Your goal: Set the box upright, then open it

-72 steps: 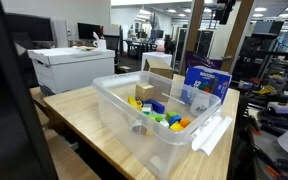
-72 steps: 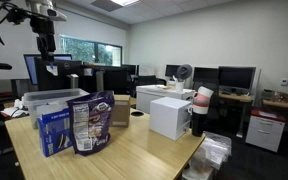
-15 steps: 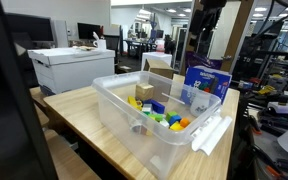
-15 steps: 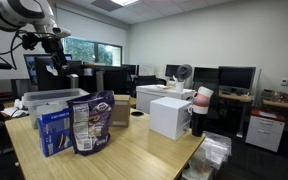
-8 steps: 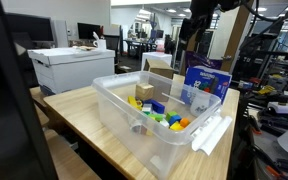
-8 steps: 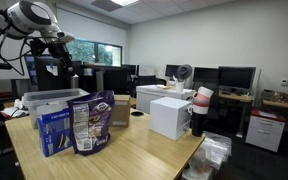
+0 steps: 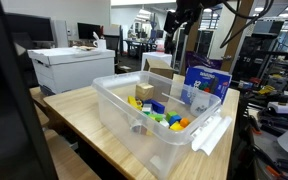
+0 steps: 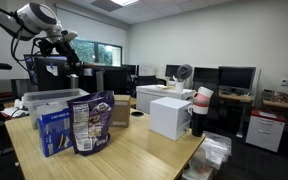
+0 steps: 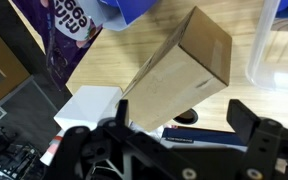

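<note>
The plain tan cardboard box [image 9: 179, 70] stands upright on the wooden table, between the purple snack bag [image 9: 64, 25] and the clear bin's wall [image 9: 274, 40]. It shows behind the bin in an exterior view [image 7: 160, 78] and behind the bag in an exterior view [image 8: 121, 112]. My gripper [image 9: 182, 128] is open and empty, high above the box, with both fingers at the bottom of the wrist view. It hangs in the air in both exterior views [image 7: 174, 22] [image 8: 70, 50].
A clear plastic bin [image 7: 134, 135] holds colourful toys and a small tan box. A blue printed box [image 7: 206, 82] [image 8: 54, 130] stands beside it. A white box [image 8: 169, 116] sits on the table, and another white box [image 7: 69, 65] stands past its far end.
The arm has swung sideways and lower over the table, bringing the gripper from off to the side to above the tan box. The box has not moved.
</note>
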{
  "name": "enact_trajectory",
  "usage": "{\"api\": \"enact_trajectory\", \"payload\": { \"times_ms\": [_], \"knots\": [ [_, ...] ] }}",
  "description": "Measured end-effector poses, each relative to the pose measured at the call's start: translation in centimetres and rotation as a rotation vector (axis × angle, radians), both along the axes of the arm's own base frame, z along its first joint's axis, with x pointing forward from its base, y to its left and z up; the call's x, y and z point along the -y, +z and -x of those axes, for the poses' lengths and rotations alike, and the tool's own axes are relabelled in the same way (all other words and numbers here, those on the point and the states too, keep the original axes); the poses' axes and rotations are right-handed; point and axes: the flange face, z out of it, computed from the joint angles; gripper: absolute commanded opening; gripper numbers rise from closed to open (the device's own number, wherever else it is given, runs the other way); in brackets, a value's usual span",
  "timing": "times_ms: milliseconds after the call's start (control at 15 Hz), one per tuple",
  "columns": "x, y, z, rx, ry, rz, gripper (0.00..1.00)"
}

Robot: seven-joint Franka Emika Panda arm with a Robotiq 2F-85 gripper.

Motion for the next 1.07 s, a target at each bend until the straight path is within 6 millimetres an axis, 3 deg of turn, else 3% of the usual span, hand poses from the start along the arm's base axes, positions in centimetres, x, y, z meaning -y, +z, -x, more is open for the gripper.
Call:
{"api": "enact_trajectory", "payload": {
  "times_ms": [267, 733, 1067],
  "knots": [
    [-1.8, -1.0, -1.5, 0.017, -0.003, 0.028, 1.0],
    [-4.9, -5.1, -3.3, -0.03, -0.047, 0.166, 1.0],
    [-6.7, -6.9, -4.8, -0.008, -0.072, 0.214, 1.0]
  ]
}}
